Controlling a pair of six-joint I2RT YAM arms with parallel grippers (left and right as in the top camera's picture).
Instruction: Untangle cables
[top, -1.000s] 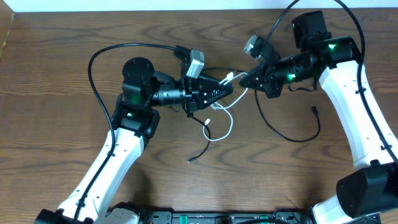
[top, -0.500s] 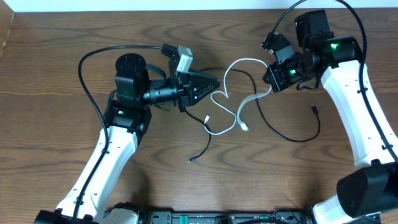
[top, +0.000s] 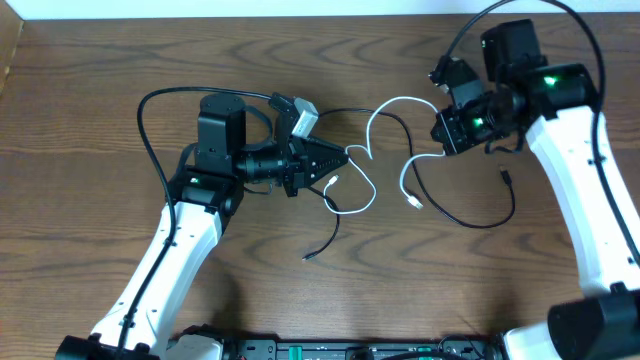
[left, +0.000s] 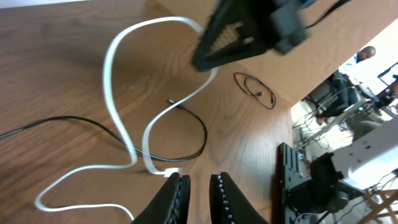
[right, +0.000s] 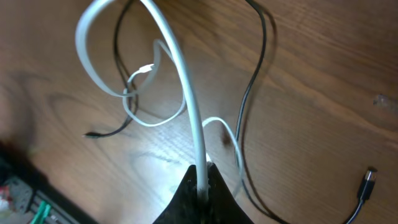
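Right gripper (right: 200, 179) pinches the white cable (right: 199, 146); left gripper (left: 198, 196) is barely parted and empty. Brown wood-grain table (top: 100, 100), white wall (top: 250, 8) behind. The white cable snakes left–right mid-table, crossing the black cable (top: 335, 222).

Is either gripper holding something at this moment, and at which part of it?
The right gripper holds the white cable partway along its length, not at a plug. The left gripper holds nothing; its jaws stand slightly apart.
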